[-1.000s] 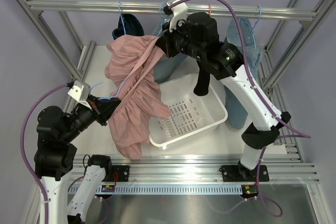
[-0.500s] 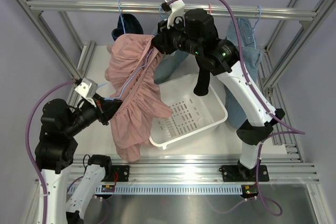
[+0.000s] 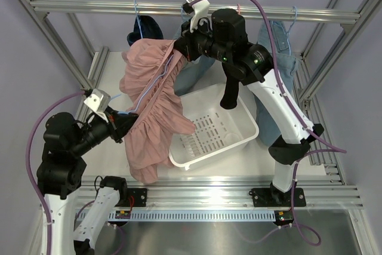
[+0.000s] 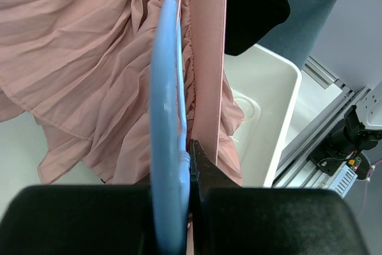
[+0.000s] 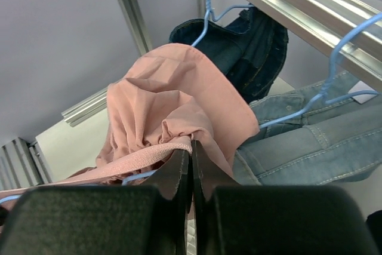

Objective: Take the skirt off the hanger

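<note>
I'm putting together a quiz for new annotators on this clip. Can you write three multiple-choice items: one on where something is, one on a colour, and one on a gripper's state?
1. Where is the white basket?
A) on the table, beside the pink skirt
B) hanging overhead
C) in a gripper

2. What colour is the hanger that the left gripper holds?
A) red
B) black
C) blue

3. How is the right gripper?
A) wide open
B) shut on the skirt's fabric
C) out of view

Key:
1 A, it sits on the tabletop next to the hanging cloth.
2 C, blue shows between the closed fingers.
3 B, pink cloth is pinched at its closed fingertips.
</note>
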Robot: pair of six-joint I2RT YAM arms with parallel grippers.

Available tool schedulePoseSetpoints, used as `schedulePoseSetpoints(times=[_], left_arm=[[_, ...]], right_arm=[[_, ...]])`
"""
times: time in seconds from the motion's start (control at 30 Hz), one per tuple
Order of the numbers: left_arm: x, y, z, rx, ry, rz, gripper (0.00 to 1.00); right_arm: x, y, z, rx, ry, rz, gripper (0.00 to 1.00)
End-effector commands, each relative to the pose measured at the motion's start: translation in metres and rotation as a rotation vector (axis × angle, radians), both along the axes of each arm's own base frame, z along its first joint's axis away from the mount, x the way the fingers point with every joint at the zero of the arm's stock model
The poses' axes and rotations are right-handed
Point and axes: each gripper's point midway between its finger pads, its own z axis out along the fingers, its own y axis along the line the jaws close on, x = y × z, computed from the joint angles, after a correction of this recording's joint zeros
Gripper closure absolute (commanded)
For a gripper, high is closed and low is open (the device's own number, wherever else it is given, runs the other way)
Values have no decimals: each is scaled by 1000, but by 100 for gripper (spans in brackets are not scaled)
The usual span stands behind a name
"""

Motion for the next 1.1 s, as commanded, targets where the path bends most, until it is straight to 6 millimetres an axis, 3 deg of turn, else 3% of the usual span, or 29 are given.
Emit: schedulePoseSetpoints(times=[0.0, 0.07, 0.23, 0.43, 0.63, 0.73, 0.77, 0.8, 0.9, 0.93, 1.07], left_arm=[[-24, -5, -2, 15, 21, -70, 100], [-26, -5, -1, 19, 12, -74, 100], [-32, -7, 11, 13, -23, -94, 100], [-43, -16, 27, -16, -58, -167, 100], [-42, -17, 29, -20, -61, -171, 100], [-38, -10, 49, -66, -111, -88, 100], [-39, -7, 67, -95, -176, -60, 100], [-41, -6, 78, -137, -188, -46, 100], [-39, 6, 114, -239, -280, 57, 100], [-34, 16, 127, -274, -316, 126, 100], [-32, 35, 148, -352, -361, 246, 100]], right_arm=[[54, -56, 47, 66, -173, -275, 93], [61, -63, 44, 58, -167, -292, 91], [80, -76, 13, 2, -109, -285, 85], [68, -55, -20, -46, -35, -139, 85], [47, -44, -7, 57, 38, -63, 88], [32, -29, -27, 43, 90, 53, 92], [18, -20, -33, 47, 116, 150, 94], [10, -11, -52, 37, 150, 214, 94], [-22, 5, -72, 19, 179, 373, 96], [-36, 13, -72, 15, 174, 412, 96], [-74, 35, -73, 6, 170, 514, 98]])
